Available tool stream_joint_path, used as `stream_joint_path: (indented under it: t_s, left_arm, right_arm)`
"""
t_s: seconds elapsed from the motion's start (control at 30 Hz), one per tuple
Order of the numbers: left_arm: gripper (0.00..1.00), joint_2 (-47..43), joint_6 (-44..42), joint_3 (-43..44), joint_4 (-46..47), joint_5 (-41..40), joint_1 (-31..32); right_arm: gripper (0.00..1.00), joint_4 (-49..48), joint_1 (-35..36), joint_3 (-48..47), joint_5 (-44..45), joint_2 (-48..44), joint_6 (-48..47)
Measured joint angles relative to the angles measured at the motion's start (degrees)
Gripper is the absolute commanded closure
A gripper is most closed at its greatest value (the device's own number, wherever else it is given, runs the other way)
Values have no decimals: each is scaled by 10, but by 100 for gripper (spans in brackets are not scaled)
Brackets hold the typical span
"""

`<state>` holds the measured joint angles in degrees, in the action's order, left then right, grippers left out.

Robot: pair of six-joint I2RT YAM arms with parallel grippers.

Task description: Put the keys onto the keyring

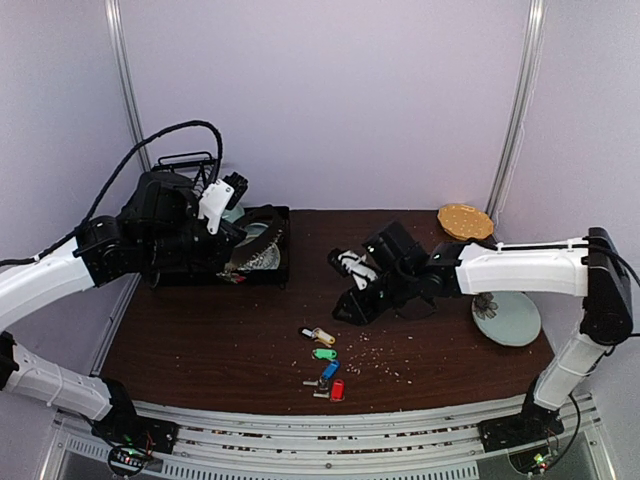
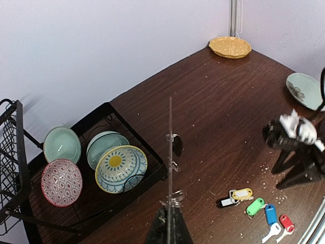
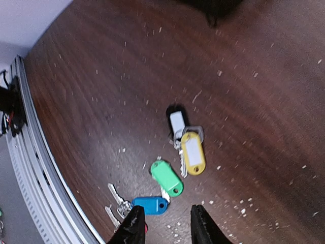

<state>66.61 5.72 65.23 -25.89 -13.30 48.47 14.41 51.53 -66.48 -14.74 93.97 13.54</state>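
Down on the dark brown wooden table (image 1: 220,340), the small silvery keys with bright plastic tags (image 1: 324,362) lie loose in a little bunch near the front edge. From the right wrist camera you can see a key with a black tag (image 3: 176,122) touching a key with a yellow tag (image 3: 193,153), then a key with a green tag (image 3: 167,178) and a key with a blue tag (image 3: 150,205) just beside them. A key with a red tag (image 2: 287,222) shows in the left wrist view.

The right gripper (image 3: 165,223) hangs above the keys with its two black fingers a little way apart. Nothing is between them.

The left gripper (image 2: 168,223) is pressed tight together on the wide, flat dark band of the keyring (image 2: 169,168). The band stands up straight from the fingers, and a few small silvery keys hang along it. It is held up in the air, well apart from the loose keys.

At the back left sits a black wire dish rack (image 2: 109,114) with four patterned bowls (image 2: 121,169) inside. A round yellow plate (image 2: 230,47) lies in the far corner, and a pale green plate (image 1: 506,320) lies on the right.
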Motion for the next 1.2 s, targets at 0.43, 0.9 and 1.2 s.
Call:
stream_joint_path:
  t_s: [0.43,0.9,1.2]
  left_arm:
    - [100,-37,17,-33,12,22,0]
    - [100,-44,80,-39,81,134,0]
    - [100,-64,90,-44,114,146,0]
  right_arm:
    - [64,63,89,45,-26,-10,34]
    - [63,-259,82,21,40,-82,-49]
    - [61,-348,77,-11,61,-42,-62]
